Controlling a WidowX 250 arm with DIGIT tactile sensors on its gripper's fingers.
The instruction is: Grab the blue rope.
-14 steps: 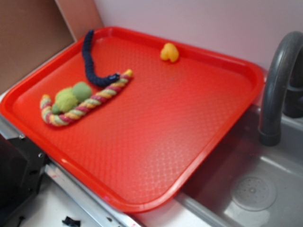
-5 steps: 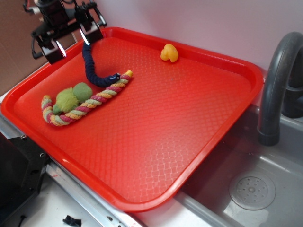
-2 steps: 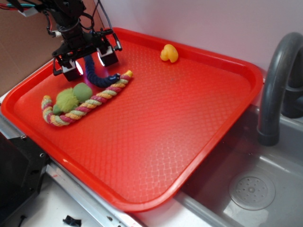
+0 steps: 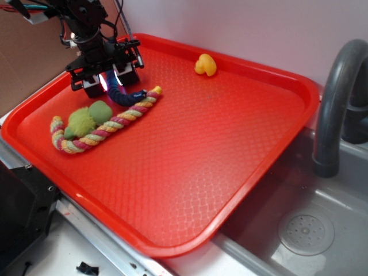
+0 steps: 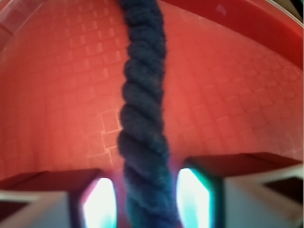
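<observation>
- Over the far left corner of the red tray (image 4: pixel 230 144), exterior view: gripper (image 4: pixel 108 82) low above the tray floor, arm rising up and out of frame at top left.
- Fingers (image 4: pixel 127 73) stand one on each side of the blue rope (image 4: pixel 123 96), glowing pads facing inward; jaws part open, narrow gap on both sides.
- Only the lower stretch of the blue rope shows below the gripper; it curves right, its tip touching the end of the striped rope (image 4: pixel 100 130).
- Striped rope, red, yellow and green, lies in a hook shape along the left part of the tray, with a green fuzzy toy (image 4: pixel 89 118) nestled against it.
- Small yellow toy (image 4: pixel 205 64) sits near the far rim, well apart from the ropes.
- Grey sink (image 4: pixel 305 230) right of the tray, dark faucet (image 4: pixel 336 98) arching above it.
- Wrist view: blue rope (image 5: pixel 145 118) runs straight up the middle, flat on the tray (image 5: pixel 57 95), passing between the two fingers (image 5: pixel 197 190).
- Lit pads sit just beside the rope on either side; contact cannot be told for certain, and the rope looks unsqueezed.
- Gripper (image 5: pixel 145 194) straddles the rope, not clamped.
</observation>
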